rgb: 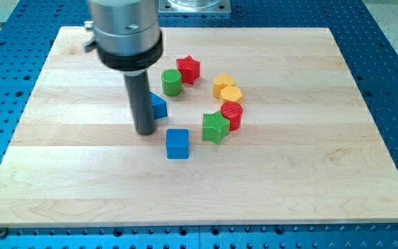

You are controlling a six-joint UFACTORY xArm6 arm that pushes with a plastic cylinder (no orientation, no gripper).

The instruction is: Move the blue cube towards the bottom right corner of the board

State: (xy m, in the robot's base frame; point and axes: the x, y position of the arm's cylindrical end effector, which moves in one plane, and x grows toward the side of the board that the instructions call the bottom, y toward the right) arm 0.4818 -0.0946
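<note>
Nearest block: blue cube (177,143) is seen lowest in the frame, just below centre, standing alone on the board (309,180)
Target corner: the lower right of the frame is reached over bare wood, well apart from the cube
Rod: my tip (145,131) is set down just up and left of the blue cube, apart from it, not touching
Jaws: none are fitted to this rig, so no open or closed state can be told; only a straight rod is carried
Hidden neighbour: a second blue block (159,106), shape not made out, is partly covered by the rod and appears to touch its right side
Main risk: if the push is begun from this spot, the cube is judged likely to be struck off-centre, so it could be spun or slid past the tip
Second risk: the other blue block could be dragged along by the rod's side, since it sits against it
Obstacle: green block (215,127) and red cylinder (232,115) stand just right of the cube; a push aimed too far rightward would be met by them
Further blocks: two yellow blocks (225,88), a green cylinder (171,82) and a red star (188,69) are ranged in an arc toward the upper centre, out of the intended path
Path verdict: a down-right diagonal is judged clear
</note>
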